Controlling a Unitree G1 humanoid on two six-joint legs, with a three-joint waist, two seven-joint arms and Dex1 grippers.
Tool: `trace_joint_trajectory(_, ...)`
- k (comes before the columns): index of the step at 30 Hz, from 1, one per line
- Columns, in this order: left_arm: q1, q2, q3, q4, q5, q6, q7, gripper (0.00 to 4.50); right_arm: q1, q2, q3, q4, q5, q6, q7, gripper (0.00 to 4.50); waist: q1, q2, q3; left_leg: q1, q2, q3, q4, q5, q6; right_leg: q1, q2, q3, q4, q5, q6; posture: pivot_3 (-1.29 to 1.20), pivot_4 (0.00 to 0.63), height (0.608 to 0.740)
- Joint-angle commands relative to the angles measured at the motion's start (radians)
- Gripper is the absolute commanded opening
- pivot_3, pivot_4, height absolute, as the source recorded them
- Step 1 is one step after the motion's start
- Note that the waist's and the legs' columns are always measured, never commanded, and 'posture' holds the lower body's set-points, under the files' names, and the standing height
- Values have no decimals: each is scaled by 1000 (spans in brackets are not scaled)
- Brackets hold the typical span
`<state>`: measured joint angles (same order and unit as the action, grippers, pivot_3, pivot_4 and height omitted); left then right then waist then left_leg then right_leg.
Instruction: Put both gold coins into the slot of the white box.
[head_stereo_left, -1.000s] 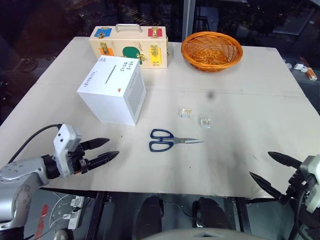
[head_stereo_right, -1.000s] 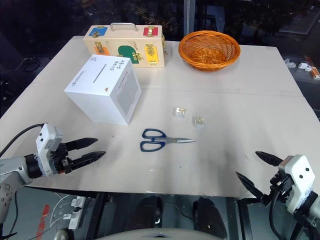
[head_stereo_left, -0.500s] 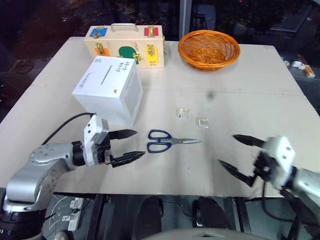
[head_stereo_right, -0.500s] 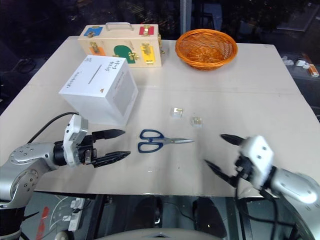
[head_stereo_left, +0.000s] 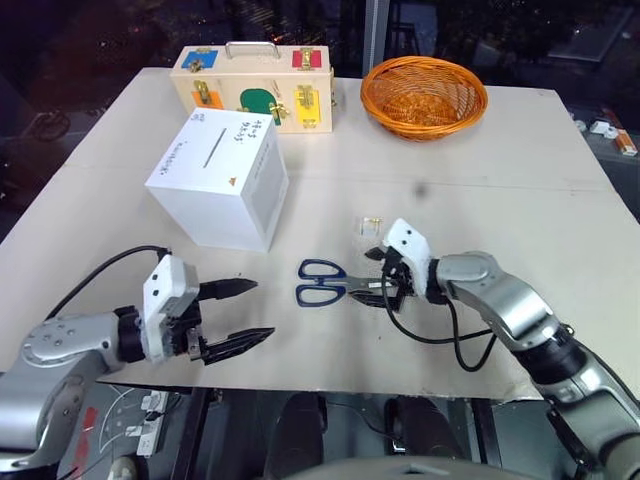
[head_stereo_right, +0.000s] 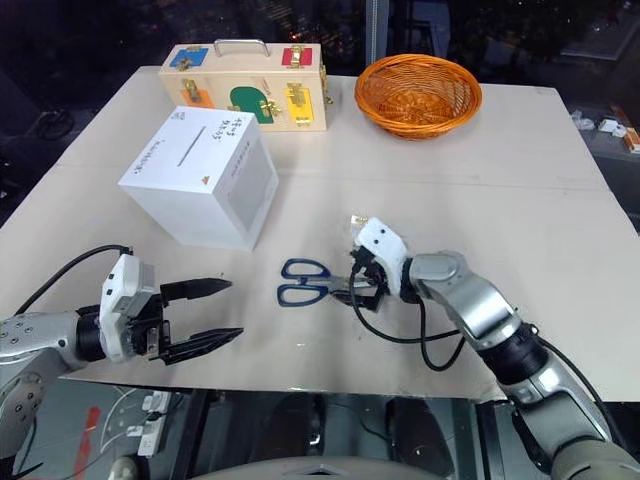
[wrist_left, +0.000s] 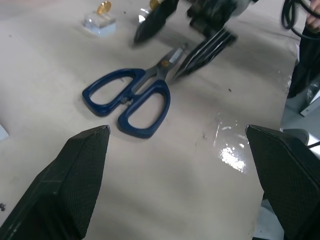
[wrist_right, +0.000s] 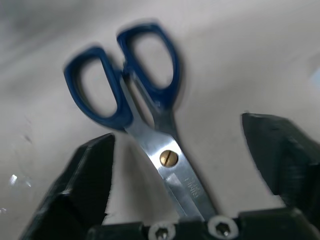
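right claw (head_stereo_left: 378, 285) agape astride the scissors' (head_stereo_left: 322, 283) blades

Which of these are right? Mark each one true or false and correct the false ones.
1. The right gripper is open, its fingers either side of the blades of the scissors. True.
2. The left gripper grips a gold coin. False: it is open and empty.
3. The scissors lie in the basket. False: they lie on the table.
4. The slot is on the top face of the white box. True.
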<state>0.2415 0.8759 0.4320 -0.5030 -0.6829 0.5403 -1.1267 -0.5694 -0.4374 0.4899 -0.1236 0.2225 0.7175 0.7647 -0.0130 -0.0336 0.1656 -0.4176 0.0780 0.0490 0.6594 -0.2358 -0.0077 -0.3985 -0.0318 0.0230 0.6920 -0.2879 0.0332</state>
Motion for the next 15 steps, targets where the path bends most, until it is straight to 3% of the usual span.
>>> trace_joint_trajectory(1,13,23,62,-57,-55,29,4,4500,-9,-20,51,45,-38,-44,79,2647,-1,0,0,1,0,0,-1,0,0,0,0,0,0,0,0,0,150,726)
trace_joint_trajectory(6,5,34,63,-65,-66,41,11,4500,17,-35,52,66,-92,-107,92,367,-1,0,0,2,0,0,-2,0,0,0,0,0,0,0,0,0,150,726)
trace_joint_trajectory(11,-54,44,12,-74,-88,56,18,4500,152,-141,-93,-181,5,-110,144,281,14,0,0,1,-1,0,-2,0,0,1,-1,-1,-1,0,0,0,150,726)
trace_joint_trajectory(15,-129,33,-63,-77,-105,62,23,4500,376,-264,-344,-511,169,-1,134,281,26,1,1,0,-3,0,-5,0,0,1,-3,-1,-5,0,1,0,150,726)
